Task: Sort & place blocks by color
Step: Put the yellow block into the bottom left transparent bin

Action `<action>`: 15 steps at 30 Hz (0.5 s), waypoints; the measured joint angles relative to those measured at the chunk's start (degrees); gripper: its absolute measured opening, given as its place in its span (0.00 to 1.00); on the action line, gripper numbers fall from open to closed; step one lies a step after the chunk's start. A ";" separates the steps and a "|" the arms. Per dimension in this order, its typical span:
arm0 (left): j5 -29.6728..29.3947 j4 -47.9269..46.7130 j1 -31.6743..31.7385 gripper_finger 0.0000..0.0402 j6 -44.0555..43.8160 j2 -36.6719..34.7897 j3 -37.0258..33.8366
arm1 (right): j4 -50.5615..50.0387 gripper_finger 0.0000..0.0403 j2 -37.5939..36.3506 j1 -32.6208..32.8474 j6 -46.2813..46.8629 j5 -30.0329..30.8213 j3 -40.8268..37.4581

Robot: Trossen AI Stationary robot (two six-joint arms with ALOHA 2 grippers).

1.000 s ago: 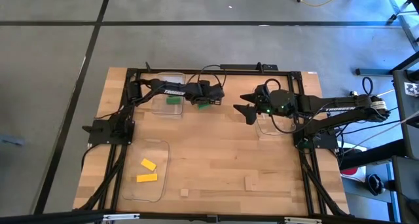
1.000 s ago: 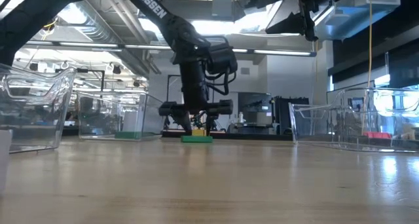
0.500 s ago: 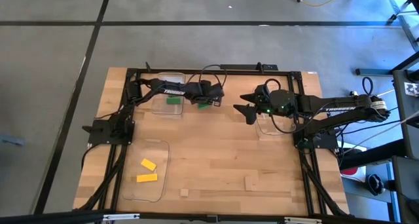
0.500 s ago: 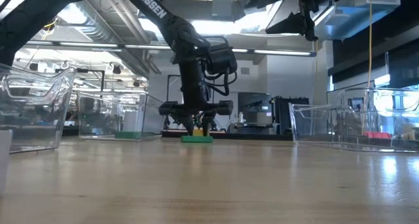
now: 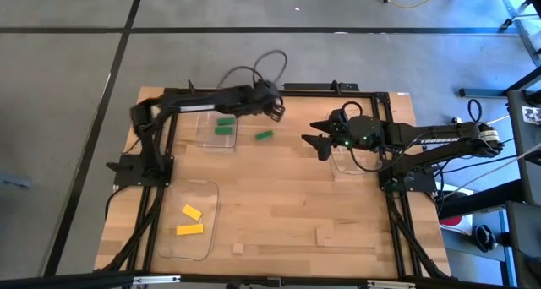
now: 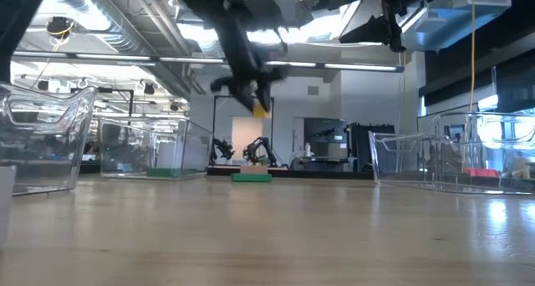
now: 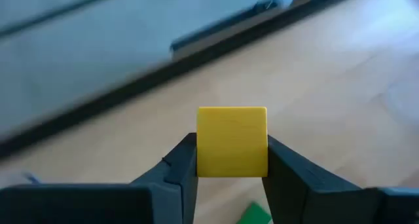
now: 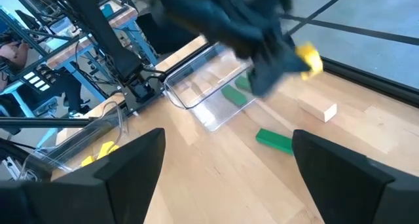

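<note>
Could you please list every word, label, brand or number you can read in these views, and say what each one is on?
"TROSSEN": white lettering on the dark right arm, high view.
Dark left arm: any lettering is blurred, unreadable.
Small yellow plastic block in the left wrist view: no print.
Nothing else can be read.

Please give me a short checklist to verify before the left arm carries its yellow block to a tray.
1. Left tool holds the yellow block between both fingers: ok.
2. Block is lifted clear of the table: ok.
3. Tray with yellow blocks has free space: ok.
4. Right tool stays open, raised and apart from the left arm: ok.
5. Green block on the table is not disturbed: ok.
6. Grip is firm enough for travel: cannot tell.
</note>
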 joint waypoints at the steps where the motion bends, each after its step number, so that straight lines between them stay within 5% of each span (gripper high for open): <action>1: 0.12 0.05 0.02 0.30 1.71 -1.73 0.00 | -0.04 0.83 0.00 0.00 -0.02 0.00 0.00; 9: 4.57 0.04 -3.45 0.30 14.31 -16.51 -0.75 | -0.10 0.83 0.02 0.02 -0.07 0.00 0.00; 15: 6.84 5.21 -10.48 0.30 12.68 -30.81 -12.46 | -0.09 0.83 0.00 0.04 0.00 0.00 0.00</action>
